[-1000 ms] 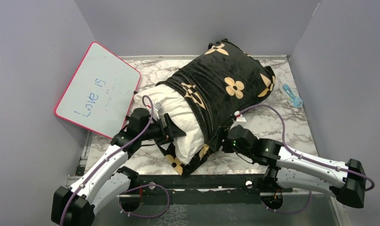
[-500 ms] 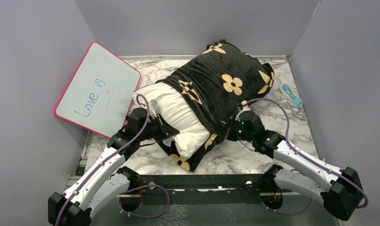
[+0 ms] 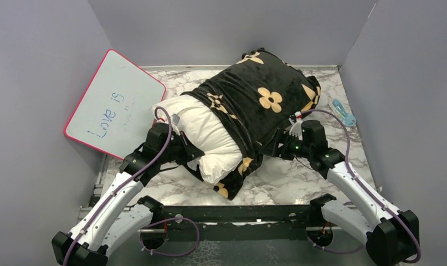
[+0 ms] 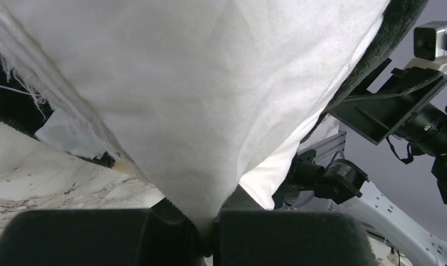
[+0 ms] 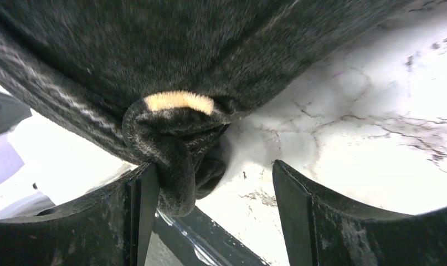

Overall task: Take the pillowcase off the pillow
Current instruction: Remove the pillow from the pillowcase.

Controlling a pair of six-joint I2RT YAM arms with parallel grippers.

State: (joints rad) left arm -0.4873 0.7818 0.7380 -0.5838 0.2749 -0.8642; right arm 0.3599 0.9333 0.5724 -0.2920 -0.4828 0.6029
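Note:
The black pillowcase [image 3: 254, 102] with tan flower motifs covers the far part of the off-white pillow [image 3: 201, 133], whose near-left end sticks out bare. My left gripper [image 3: 193, 155] is shut on that bare end; the left wrist view shows white pillow fabric [image 4: 199, 83] pinched between the closed jaws of the left gripper [image 4: 210, 216]. My right gripper [image 3: 272, 148] is open at the case's near-right edge. In the right wrist view a bunched fold of pillowcase [image 5: 176, 149] rests against one finger [image 5: 143, 199] of the right gripper [image 5: 210, 177], and the other finger stands apart from it.
A pink-rimmed whiteboard [image 3: 116, 105] leans at the left wall. A small blue object [image 3: 343, 113] lies at the right on the marble table [image 3: 298, 183]. Grey walls enclose three sides. A black rail [image 3: 237, 213] runs along the near edge.
My left gripper closed on the pillow's bare end. My right gripper dragged the pillowcase toward the far right, then opened. More white pillow shows, and both wrists moved farther from the bases.

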